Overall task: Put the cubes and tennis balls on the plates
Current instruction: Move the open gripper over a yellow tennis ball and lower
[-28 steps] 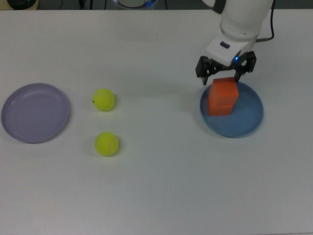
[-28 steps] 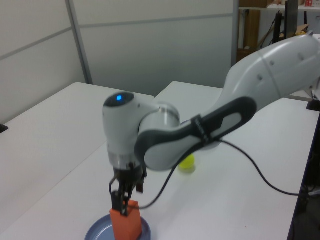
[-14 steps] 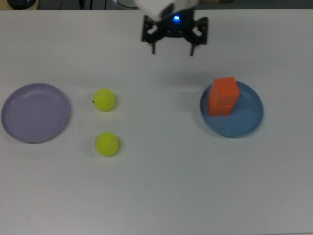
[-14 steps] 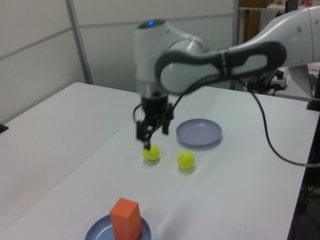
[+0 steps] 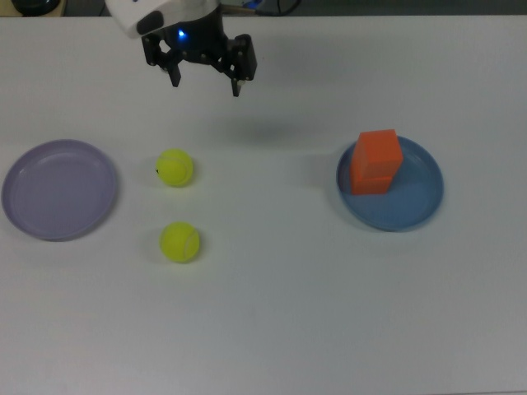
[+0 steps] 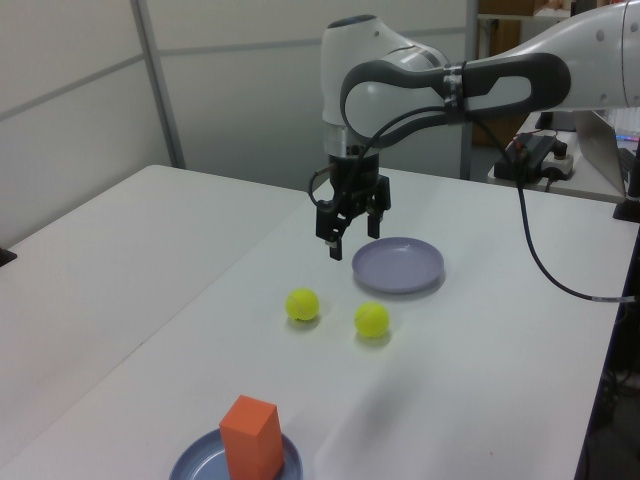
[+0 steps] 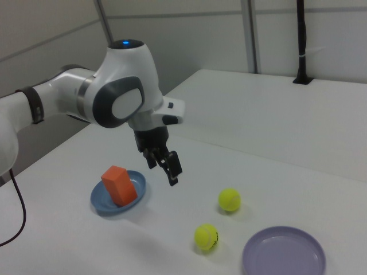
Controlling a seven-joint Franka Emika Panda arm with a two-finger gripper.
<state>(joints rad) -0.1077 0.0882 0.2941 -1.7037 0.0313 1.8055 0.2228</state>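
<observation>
Two orange cubes (image 5: 376, 161) stand stacked as one tall block on the blue plate (image 5: 416, 202), at the top view's right. The lavender plate (image 5: 58, 189) lies at the top view's left with nothing on it. Two yellow-green tennis balls (image 5: 175, 168) (image 5: 179, 242) rest on the table just to its right. My gripper (image 5: 206, 86) hangs open and holds nothing, above the table beyond the balls. In the left view the gripper (image 6: 352, 235) is over the table beside the lavender plate (image 6: 397, 265). In the right view the gripper (image 7: 162, 172) is between the cubes (image 7: 118, 185) and the balls (image 7: 229, 200).
White tabletop (image 5: 272, 313) spreads between the two plates. A black cable (image 6: 540, 270) trails off the arm at the left view's right, near equipment (image 6: 545, 150) behind the table. A dark pole (image 7: 301, 40) stands at the table's far edge in the right view.
My gripper left the stacked cubes on the blue plate, rose, and swept toward the top view's left along the far side. It stayed open. Cubes, balls and plates have not moved.
</observation>
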